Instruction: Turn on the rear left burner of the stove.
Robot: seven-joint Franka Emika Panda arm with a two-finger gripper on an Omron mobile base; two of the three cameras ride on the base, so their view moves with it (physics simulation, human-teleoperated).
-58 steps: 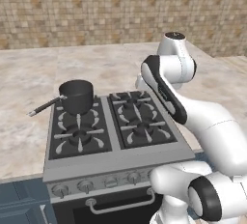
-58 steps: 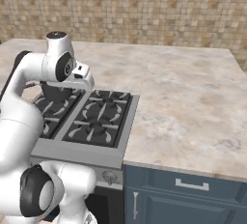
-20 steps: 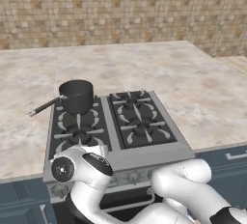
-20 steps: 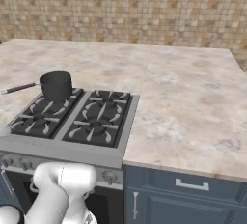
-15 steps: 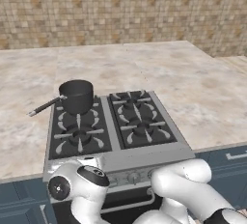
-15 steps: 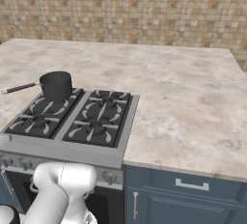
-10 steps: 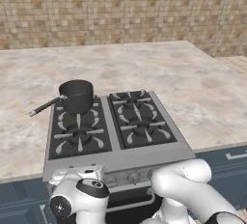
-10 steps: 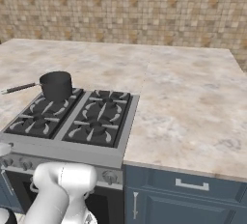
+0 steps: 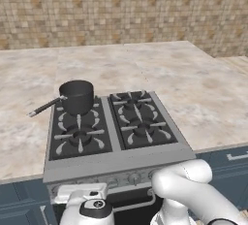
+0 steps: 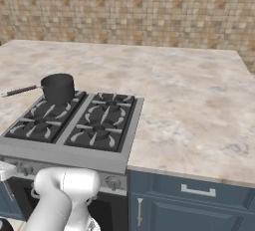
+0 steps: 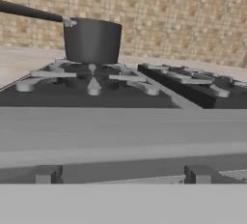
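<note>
The white arm folds down in front of the grey steel stove with the grey-grated black four-burner top, so the hand sits low against the front panel, below the left end of the knob row. In the hand view the two dark finger tips of the gripper stand well apart at the bottom edge, one on each side, with nothing between them: the jaws are spread wide and hold nothing. Just ahead of them rises the plain grey front face of the stove, and above and beyond that the cooktop spreads away from the hand.

From the gripper, the nearest burner is the front left one, directly ahead and above. Behind it, further from the hand, lies the rear left burner, a round dark cap under light grey grate bars; most of it is covered by a small dark grey metal saucepan with a long straight handle that stands upright on its grate. The saucepan is ahead and slightly left of the gripper's centre line, its handle running off to the left. The two right-hand burners sit off to the gripper's right.

The small round knobs line the panel over the bar-shaped oven handle. A beige marbled countertop surrounds the stove, backed by a tan tiled wall.
</note>
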